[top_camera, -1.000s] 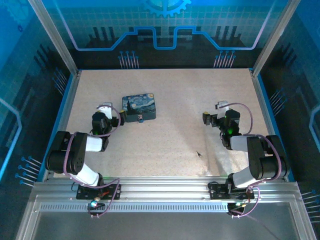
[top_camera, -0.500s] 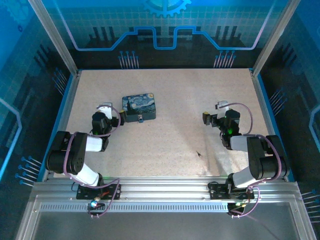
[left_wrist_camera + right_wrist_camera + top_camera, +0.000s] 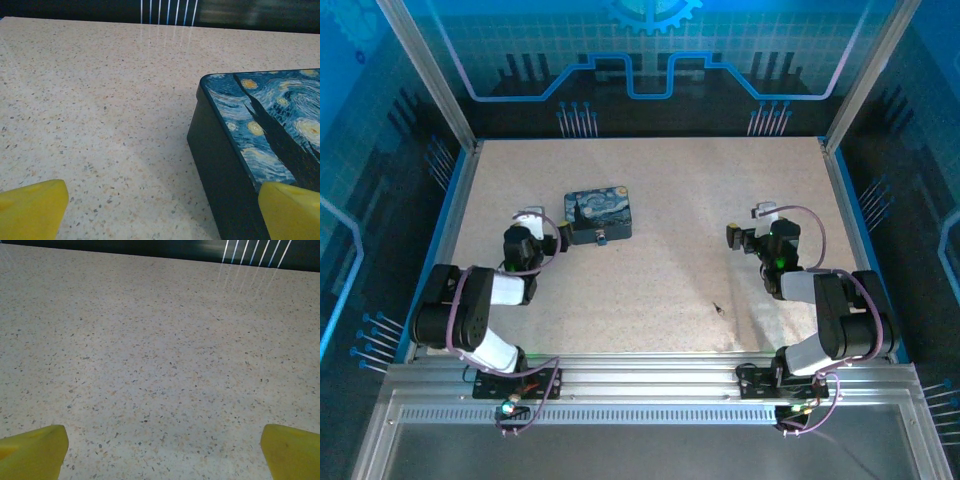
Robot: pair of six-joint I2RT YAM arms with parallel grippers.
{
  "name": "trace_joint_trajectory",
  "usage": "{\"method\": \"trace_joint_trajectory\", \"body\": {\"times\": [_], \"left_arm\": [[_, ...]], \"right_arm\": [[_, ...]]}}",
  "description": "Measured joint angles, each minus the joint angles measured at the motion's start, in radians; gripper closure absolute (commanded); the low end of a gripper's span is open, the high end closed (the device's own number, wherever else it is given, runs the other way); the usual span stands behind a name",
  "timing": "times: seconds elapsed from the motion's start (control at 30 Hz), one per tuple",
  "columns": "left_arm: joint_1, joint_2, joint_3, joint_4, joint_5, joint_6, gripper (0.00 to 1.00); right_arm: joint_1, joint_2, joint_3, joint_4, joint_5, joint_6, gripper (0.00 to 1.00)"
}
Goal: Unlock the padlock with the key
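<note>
Left hand [image 3: 160, 220], its two yellow fingers [image 3: 31, 209] spread wide and holding nothing, sits low over a pale speckled worktop [image 3: 100, 100]. Its right finger sits just in front of the near left corner of a rectangular blue tin [image 3: 260, 135] printed with a swirling starry-night painting. Right hand [image 3: 160, 460], equally wide and empty, sits low over bare worktop, well apart from the tin.

Seen from above, the padlock [image 3: 602, 238] is a tiny silvery speck against the tin's near edge, apparently touching it. It is too small to tell whether it is fastened to the tin. The key [image 3: 718, 308] is a thin dark sliver lying flat on the worktop between the two arms, nearer the right one and well apart from the padlock.

Both pieces look like hard, light, slippery metal. The flat key offers little to pinch, so the fingertips would likely need to close across its broader end, right down at the worktop, and it may skid away. The padlock is probably best held across its body, leaving the keyhole free. The tin is the one thing in the way: it crowds the padlock from behind and may slide if nudged.
</note>
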Motion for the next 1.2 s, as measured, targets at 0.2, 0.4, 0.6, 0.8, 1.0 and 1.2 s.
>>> {"method": "trace_joint_trajectory", "body": {"times": [0.2,0.4,0.6,0.8,1.0,1.2], "left_arm": [[0.000,-0.148,-0.004,-0.080,-0.012,0.000,0.01],[0.000,-0.344,0.074,-0.328,-0.033,-0.104,0.01],[0.000,-0.411,0.259,-0.614,0.039,-0.336,0.01],[-0.068,-0.455,0.264,-0.783,0.164,-0.544,0.01],[-0.270,-0.555,0.192,-0.840,0.214,-0.684,0.01],[-0.414,-0.596,0.140,-0.847,0.202,-0.771,0.01]], "right_arm": [[0.000,-0.112,0.005,-0.107,0.023,0.010,0.00],[0.005,-0.260,0.061,-0.288,0.047,0.058,0.00],[0.026,-0.370,0.151,-0.556,0.034,0.148,0.00],[0.064,-0.485,0.201,-0.820,-0.035,0.290,0.00],[0.134,-0.546,0.201,-1.048,-0.124,0.399,0.02],[0.204,-0.545,0.189,-1.211,-0.157,0.431,0.12]]}}
